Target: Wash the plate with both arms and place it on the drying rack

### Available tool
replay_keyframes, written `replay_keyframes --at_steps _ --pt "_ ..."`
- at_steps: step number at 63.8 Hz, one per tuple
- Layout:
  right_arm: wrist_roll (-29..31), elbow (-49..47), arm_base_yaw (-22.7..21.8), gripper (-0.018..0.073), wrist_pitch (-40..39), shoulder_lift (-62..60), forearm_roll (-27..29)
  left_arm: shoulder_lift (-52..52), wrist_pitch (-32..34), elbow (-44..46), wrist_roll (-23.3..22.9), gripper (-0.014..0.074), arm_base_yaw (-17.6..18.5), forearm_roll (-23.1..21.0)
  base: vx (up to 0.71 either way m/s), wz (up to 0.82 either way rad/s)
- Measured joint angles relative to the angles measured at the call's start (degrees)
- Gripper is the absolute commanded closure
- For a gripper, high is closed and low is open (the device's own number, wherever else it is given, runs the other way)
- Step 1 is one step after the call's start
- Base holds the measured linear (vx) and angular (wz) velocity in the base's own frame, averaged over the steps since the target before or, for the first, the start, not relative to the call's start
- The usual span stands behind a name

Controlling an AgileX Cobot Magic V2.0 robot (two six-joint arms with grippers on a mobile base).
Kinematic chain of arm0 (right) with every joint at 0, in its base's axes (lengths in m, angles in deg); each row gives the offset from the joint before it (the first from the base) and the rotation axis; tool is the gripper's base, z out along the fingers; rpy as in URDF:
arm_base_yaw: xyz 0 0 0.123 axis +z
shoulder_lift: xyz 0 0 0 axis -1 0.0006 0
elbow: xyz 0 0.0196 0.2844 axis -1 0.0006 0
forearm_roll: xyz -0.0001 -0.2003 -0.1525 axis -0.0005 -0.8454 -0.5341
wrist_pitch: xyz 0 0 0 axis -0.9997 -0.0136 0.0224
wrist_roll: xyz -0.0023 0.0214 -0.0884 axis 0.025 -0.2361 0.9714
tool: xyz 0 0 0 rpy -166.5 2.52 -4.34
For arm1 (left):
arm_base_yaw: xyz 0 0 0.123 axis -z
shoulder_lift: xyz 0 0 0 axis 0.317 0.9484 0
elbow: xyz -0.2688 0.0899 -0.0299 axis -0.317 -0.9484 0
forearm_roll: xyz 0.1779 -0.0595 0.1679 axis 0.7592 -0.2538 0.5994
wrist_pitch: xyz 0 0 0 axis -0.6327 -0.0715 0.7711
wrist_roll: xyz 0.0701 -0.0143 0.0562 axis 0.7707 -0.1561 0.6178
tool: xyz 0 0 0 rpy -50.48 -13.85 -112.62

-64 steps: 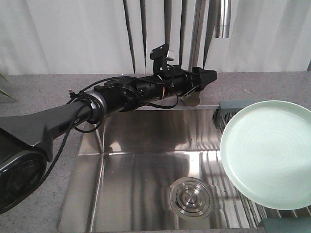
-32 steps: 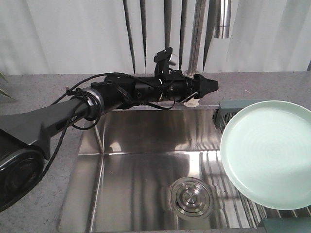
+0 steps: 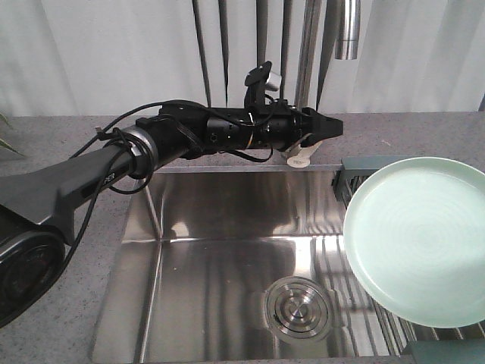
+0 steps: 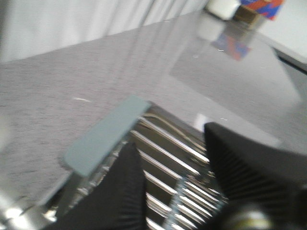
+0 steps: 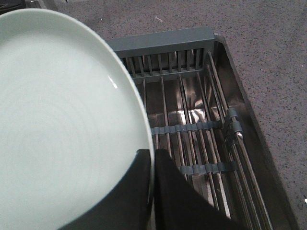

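Right wrist-mounted view first: the right fingers [image 5: 172, 201] are pinching the plate [image 5: 62, 120] by its rim, at about 3 to 4 o'clock on the plate's edge. That is a very small bit to hold. The plate is up in the air and tipped. Under it is the rack [image 5: 192, 128], with its wires and grey end piece.

From the front, the plate hangs at 3 o'clock from the sink [image 3: 227, 220]. All of it that shows is over the rack. The left arm [image 3: 189, 140] reaches across the back of the sink, pointing to 3 o'clock. The left fingers [image 4: 122, 187] are spread apart with nothing between them, and I can see rack wires through the gap.

I think a few things could go wrong. The plate could slip out of that small pinch and drop on the wires or into the sink. If it comes down too tipped or too fast, its edge could bang the rack's end piece at 12 o'clock. It could also land crooked and slide off. The left arm is very near the tap [image 3: 301, 158] on the worktop [image 3: 61, 144], so a careless swing could knock it. If that arm goes on toward 3 o'clock, it could bump the plate.
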Motion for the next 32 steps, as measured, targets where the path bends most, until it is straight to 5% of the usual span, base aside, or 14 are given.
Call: replay_keyframes --at_steps 6,32 --pt "0.0 0.0 0.0 0.0561 0.0 0.0 0.0 -1.0 3.6 0.0 0.0 0.0606 -0.4 0.7 0.00 0.00" --pt "0.0 0.0 0.0 0.0561 0.0 0.0 0.1 -6.4 16.6 0.3 0.0 0.0605 -10.8 7.0 0.00 0.00"
